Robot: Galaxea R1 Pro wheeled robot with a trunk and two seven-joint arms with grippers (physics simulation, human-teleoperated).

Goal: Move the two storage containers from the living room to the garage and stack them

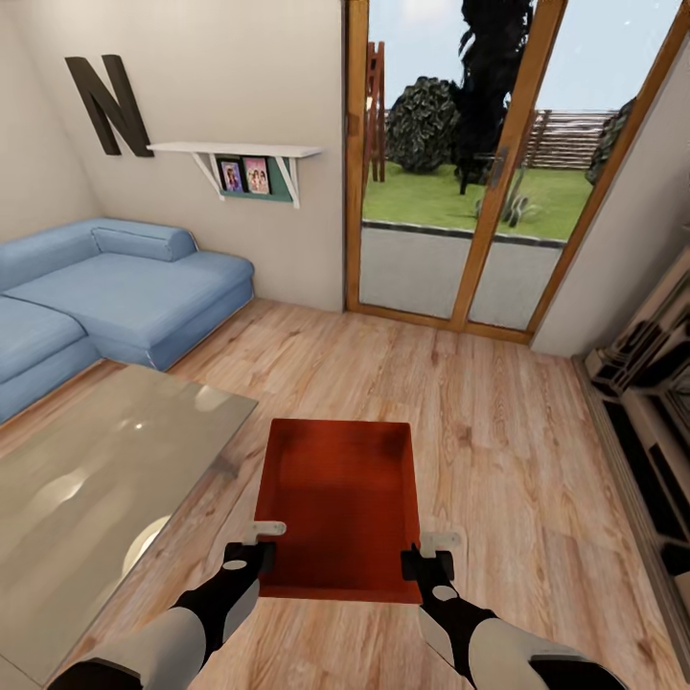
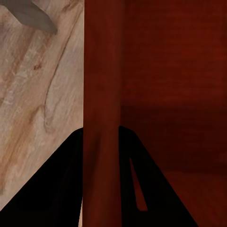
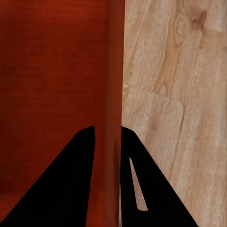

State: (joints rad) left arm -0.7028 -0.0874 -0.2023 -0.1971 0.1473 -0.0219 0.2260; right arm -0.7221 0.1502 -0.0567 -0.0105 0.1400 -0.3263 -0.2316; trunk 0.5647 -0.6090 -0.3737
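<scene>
I am in the living room, holding one red-orange, lidless storage container point(image 1: 340, 498) in front of me over the light wood-plank flooring point(image 1: 498, 412). My left gripper point(image 1: 257, 554) is shut on its left wall near the front corner. In the left wrist view that wall point(image 2: 99, 94) runs between the dark fingers of the left gripper point(image 2: 100, 156). My right gripper point(image 1: 422, 561) is shut on the right wall, and the right wrist view shows this wall point(image 3: 109, 85) pinched in the right gripper point(image 3: 108, 156). The garage and its floor are out of view.
A glass-topped low table point(image 1: 86, 479) stands close on my left, with the blue corner sofa point(image 1: 115, 287) behind it. Wood-framed glass doors point(image 1: 460, 192) to a garden are straight ahead. A shelving unit point(image 1: 652, 402) lines the right wall. Open plank flooring lies between.
</scene>
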